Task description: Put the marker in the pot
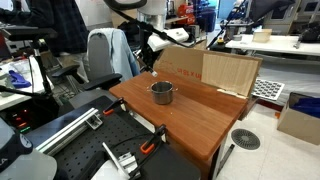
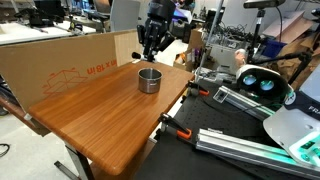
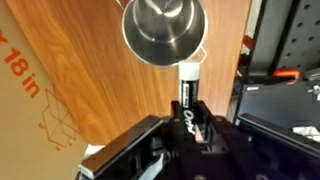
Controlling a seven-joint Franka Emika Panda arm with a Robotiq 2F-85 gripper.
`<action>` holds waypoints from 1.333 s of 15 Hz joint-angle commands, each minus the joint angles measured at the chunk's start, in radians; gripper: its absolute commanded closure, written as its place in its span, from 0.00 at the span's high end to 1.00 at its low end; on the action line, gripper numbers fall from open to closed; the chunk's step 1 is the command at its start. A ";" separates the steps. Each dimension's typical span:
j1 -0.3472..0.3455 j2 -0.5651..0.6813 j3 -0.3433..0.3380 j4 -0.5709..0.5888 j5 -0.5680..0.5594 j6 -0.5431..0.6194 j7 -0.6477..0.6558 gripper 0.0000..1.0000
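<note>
The pot (image 1: 162,92) is a small shiny silver pot standing on the wooden table (image 1: 200,115); it also shows in an exterior view (image 2: 149,79) and at the top of the wrist view (image 3: 163,30). My gripper (image 3: 190,115) is shut on the marker (image 3: 188,90), a dark stick with a white tip that points toward the pot's rim. In both exterior views the gripper (image 2: 150,45) hangs a little above the pot, near the table's back edge (image 1: 153,62).
A large cardboard sheet (image 1: 205,68) stands along the table's back edge and shows in an exterior view (image 2: 60,55). Clamps and metal rails (image 2: 240,140) lie beside the table. An office chair (image 1: 105,55) stands behind it.
</note>
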 commanded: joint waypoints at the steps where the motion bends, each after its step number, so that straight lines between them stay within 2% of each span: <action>1: -0.007 -0.001 -0.026 -0.006 0.019 -0.017 -0.054 0.05; 8: -0.029 0.046 -0.058 -0.001 -0.004 -0.012 -0.061 0.05; 20: -0.062 0.212 -0.026 0.130 -0.068 -0.002 -0.016 0.05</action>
